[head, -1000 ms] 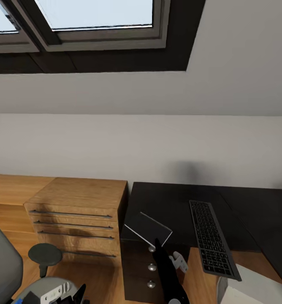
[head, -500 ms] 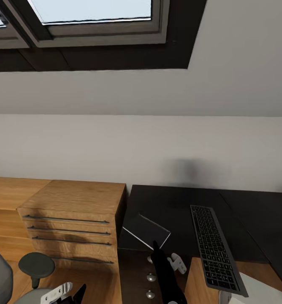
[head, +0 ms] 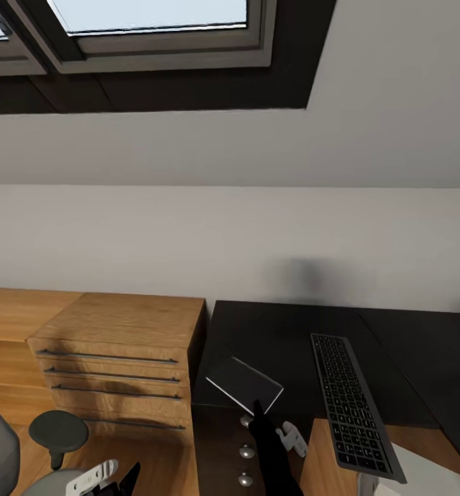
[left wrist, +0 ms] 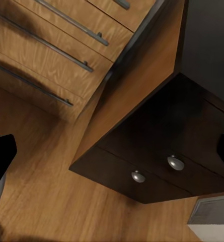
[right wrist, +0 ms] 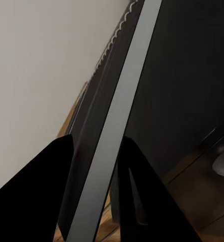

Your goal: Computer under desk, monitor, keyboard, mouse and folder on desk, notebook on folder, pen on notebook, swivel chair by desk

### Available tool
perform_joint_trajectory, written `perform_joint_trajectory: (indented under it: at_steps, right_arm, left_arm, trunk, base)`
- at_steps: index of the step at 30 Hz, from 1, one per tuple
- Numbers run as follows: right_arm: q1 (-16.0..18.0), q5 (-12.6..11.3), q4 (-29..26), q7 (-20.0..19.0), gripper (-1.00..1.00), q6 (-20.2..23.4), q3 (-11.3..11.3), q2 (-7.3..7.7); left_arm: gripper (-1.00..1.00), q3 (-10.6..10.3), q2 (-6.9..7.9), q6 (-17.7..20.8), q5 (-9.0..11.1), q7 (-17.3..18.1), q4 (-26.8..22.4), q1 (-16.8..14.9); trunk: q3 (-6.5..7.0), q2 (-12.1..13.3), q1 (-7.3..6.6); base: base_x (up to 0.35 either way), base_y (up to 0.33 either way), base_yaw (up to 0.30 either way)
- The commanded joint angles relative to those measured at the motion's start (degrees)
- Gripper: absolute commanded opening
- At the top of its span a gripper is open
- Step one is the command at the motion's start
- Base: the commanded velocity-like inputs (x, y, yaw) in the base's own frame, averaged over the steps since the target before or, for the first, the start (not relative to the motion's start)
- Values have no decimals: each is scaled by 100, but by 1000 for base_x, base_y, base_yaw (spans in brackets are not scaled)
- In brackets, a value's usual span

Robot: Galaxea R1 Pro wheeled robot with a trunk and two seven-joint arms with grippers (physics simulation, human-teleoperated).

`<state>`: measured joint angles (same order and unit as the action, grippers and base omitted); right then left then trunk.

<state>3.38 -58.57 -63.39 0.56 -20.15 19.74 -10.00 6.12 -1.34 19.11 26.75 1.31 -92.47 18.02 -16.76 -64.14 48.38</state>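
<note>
The notebook (head: 244, 384), dark and spiral-bound, pinched by its near edge in the right gripper (head: 257, 408), hangs tilted over the desk's (head: 285, 331) front-left corner above the drawer unit, left of the keyboard (head: 350, 403), so it likely needs lowering flat and releasing.

A white wall (head: 189, 234) stands under a dark-framed roof window (head: 147, 41). A light wooden dresser (head: 113, 351) sits on the wooden floor (left wrist: 36, 191).
</note>
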Motion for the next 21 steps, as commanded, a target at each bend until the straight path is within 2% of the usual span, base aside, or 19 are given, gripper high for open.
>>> perform_joint_trajectory:
  at_steps: [1,21]
  right_arm:
    - [5,-38,0,4,-100,-32,12,0]
    - [5,-40,-5,6,-100,-41,4,0]
  left_arm:
    - [100,16,-6,40,50,13,-8,0]
    - [100,21,-7,40,50,10,-8,0]
  trunk:
    - [-24,-46,23]
    - [-383,-848,463]
  base:
    - [0,0,0]
    - [0,0,0]
